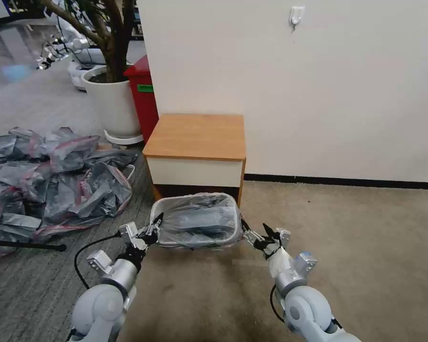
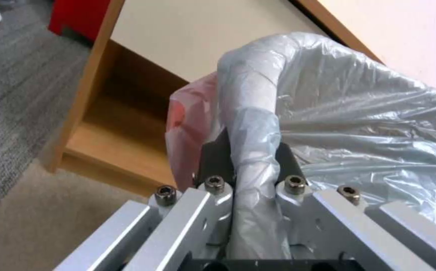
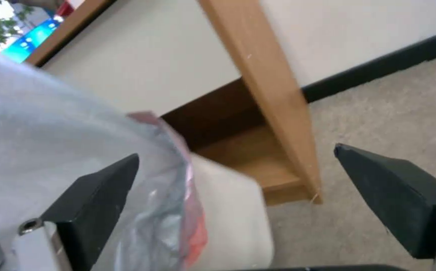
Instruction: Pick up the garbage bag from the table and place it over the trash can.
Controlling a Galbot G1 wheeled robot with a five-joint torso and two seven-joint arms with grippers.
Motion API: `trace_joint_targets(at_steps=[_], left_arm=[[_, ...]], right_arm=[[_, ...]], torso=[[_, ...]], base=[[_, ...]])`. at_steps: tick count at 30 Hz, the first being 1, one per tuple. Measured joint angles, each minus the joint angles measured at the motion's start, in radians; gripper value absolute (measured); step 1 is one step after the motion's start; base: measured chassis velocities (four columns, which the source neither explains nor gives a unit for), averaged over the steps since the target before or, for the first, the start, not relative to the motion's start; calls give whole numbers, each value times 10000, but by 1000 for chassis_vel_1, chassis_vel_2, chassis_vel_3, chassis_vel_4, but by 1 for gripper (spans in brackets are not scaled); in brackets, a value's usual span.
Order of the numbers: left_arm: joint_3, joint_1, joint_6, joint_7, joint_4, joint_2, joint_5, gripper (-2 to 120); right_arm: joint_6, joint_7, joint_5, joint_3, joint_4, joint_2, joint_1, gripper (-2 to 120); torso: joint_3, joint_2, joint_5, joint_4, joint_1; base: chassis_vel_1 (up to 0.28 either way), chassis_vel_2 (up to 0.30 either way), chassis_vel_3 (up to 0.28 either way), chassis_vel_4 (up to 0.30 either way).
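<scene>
The garbage bag point(image 1: 197, 218), thin grey plastic with a pink-red edge, is draped over the cream trash can point(image 1: 195, 244), which stands on the carpet in front of the table point(image 1: 195, 135). My left gripper point(image 1: 153, 227) sits at the can's left rim. In the left wrist view that gripper point(image 2: 250, 154) is shut on the bag-covered rim point(image 2: 250, 113). My right gripper point(image 1: 257, 235) hangs just off the can's right side. Its fingers point(image 3: 97, 195) are spread wide, open, beside the bag's pink edge point(image 3: 190, 210) and the can's wall point(image 3: 233, 222), gripping nothing.
A heap of similar grey-pink bags point(image 1: 52, 175) covers the floor at the left. Behind it stand a white plant pot point(image 1: 111, 102) and a red bin point(image 1: 145, 95). The wall point(image 1: 318, 95) runs behind the table; open carpet point(image 1: 366, 247) lies to the right.
</scene>
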Motion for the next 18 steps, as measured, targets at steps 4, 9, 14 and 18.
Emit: trace_joint_targets(at_steps=[4, 9, 14, 18], left_arm=[[-12, -92, -24, -32, 79, 11, 1, 5], [0, -204, -87, -168, 97, 19, 72, 5], [38, -220, -224, -199, 93, 20, 515, 5], [83, -120, -355, -200, 18, 25, 1199, 5]], right_arm=[[-103, 575, -1208, 287, 283, -300, -137, 100], [154, 418, -3123, 602, 782, -976, -413, 99], [674, -215, -4590, 695, 1428, -1541, -652, 86], [1262, -850, -5983, 666, 1961, -2028, -787, 74]], torso=[[0, 0, 1, 0, 0], [0, 0, 0, -1, 0], [0, 0, 0, -1, 0], [0, 0, 0, 0, 0]], base=[[0, 0, 0, 0], [0, 0, 0, 0], [0, 0, 0, 0], [0, 0, 0, 0]])
